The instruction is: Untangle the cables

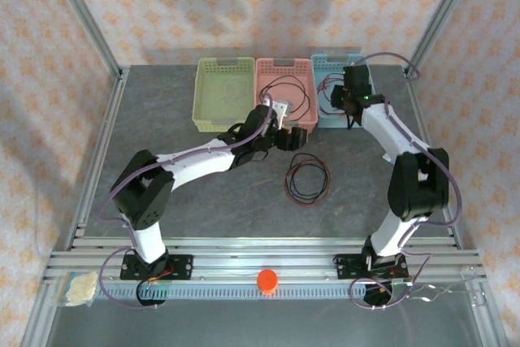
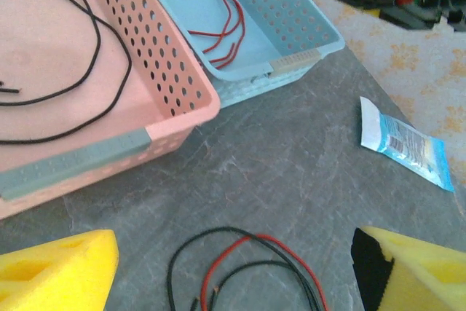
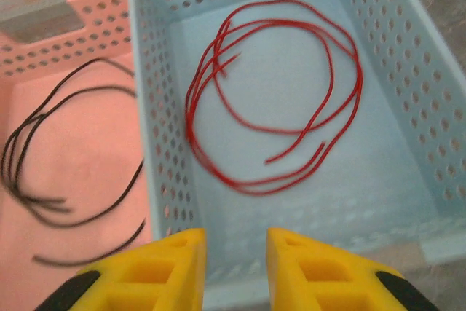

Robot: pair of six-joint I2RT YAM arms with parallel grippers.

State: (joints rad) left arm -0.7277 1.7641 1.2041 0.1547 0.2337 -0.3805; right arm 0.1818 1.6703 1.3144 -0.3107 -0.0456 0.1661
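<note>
A loose tangle of red and black cables (image 1: 307, 178) lies on the grey table in front of the baskets. My left gripper (image 2: 237, 253) hangs wide open above its far end (image 2: 247, 267), yellow fingers (image 2: 62, 271) either side, holding nothing. A black cable (image 2: 87, 71) lies coiled in the pink basket (image 1: 284, 111). A red cable (image 3: 277, 92) lies coiled in the blue basket (image 3: 408, 71). My right gripper (image 3: 235, 253) hovers over that basket's near wall, its jaws a little apart and empty. A faint pale cable (image 1: 231, 89) rests in the green basket (image 1: 203, 95).
The three baskets stand side by side at the back of the table. A blue-and-white packet (image 2: 404, 143) lies on the table right of the blue basket. An orange knob (image 1: 267, 280) and a small bag (image 1: 80, 288) sit at the front rail. Metal frame posts (image 1: 97, 38) border the table.
</note>
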